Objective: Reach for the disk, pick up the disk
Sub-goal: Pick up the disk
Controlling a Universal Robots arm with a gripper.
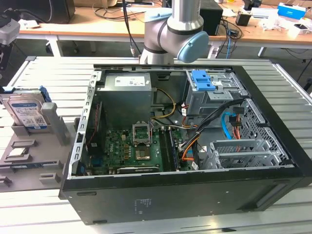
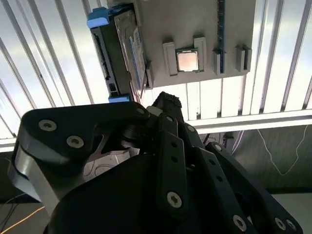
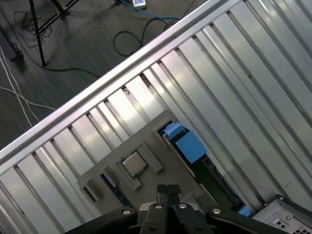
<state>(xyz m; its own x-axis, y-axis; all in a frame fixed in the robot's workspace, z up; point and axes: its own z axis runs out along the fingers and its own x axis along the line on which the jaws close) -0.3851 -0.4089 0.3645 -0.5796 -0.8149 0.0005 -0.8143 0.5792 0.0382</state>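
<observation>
Slatted metal table [image 1: 44, 73] carrying an open computer case [image 1: 204, 200], with the disk [image 1: 25, 113] set apart from it.
In the exterior view, the disk leans tilted in a grey fixture tray [image 1: 29, 168] at nine o'clock from the case, and the arm [image 1: 178, 29] stands at twelve o'clock. In the first wrist view, the gripper [image 3: 168, 190] hangs above the tray with its fingertips pressed together, holding nothing and clear of the disk.

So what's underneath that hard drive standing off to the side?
The disk stands on edge in a grey holder, and the holder lies on the slatted table. The disk's lower edge is hidden by the holder's slot, so what it rests on can't be seen.
</observation>
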